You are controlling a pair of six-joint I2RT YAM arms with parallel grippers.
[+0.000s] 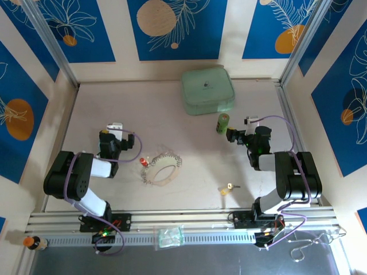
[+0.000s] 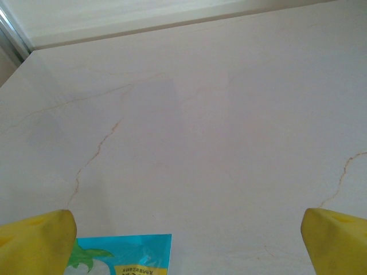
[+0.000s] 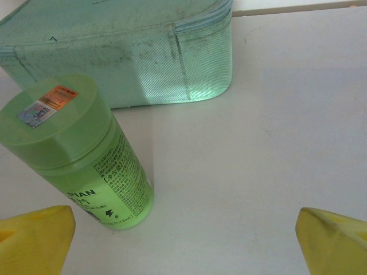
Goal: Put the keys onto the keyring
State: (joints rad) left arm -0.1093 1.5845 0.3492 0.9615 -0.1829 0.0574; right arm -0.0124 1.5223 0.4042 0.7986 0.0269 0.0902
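Note:
The keyring, a silvery oval loop with chain-like links, lies flat mid-table. A red-headed key rests right at its left edge. A yellow-headed key lies apart, nearer the front right. My left gripper hovers left of and behind the ring, open, its yellow fingertips wide apart over a teal packet with nothing held between them. My right gripper is at the back right, far from both keys. It is open too, its fingertips holding nothing.
A green cylinder stands just ahead of the right gripper's left finger, with a pale green square case behind it. A teal printed packet lies under the left gripper. Walls enclose the table on three sides.

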